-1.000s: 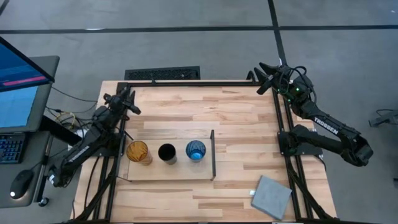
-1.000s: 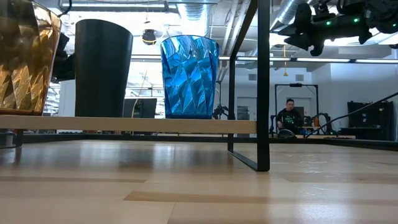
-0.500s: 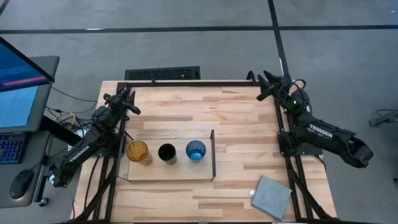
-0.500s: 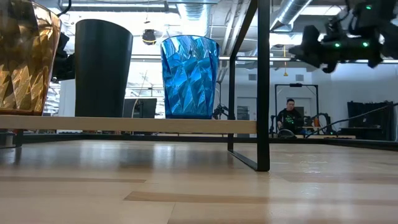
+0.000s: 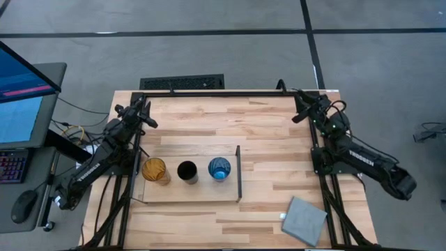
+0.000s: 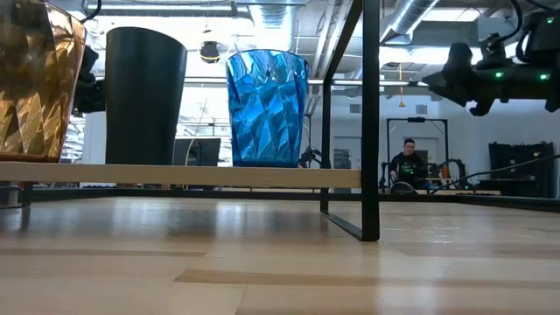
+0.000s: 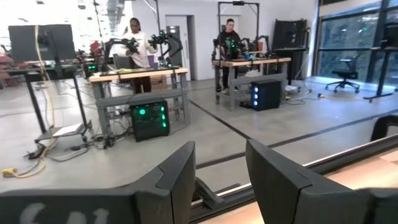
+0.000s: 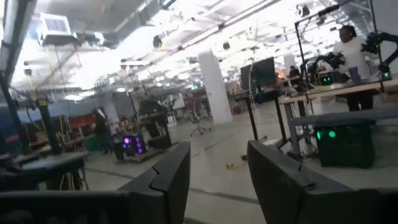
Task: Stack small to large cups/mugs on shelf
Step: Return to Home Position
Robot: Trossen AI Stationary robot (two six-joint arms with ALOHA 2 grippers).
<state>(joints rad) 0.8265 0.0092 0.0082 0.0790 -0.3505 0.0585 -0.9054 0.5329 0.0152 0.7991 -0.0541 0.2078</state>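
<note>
Dropping lower toward pale wooden table's (image 5: 265, 132) far right corner: right gripper (image 8: 217, 152), jaws parted, empty; left gripper (image 7: 221, 146) waiting, jaws parted too; translucent orange tumbler (image 6: 35, 83) getting cropped by low view's edge.

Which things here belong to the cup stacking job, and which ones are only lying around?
Job: orange cup, black cup and blue cup in a row on the shelf; left gripper and right gripper, open, at the far corners.
Lying about: grey pad on the table; monitor beside it.
</note>
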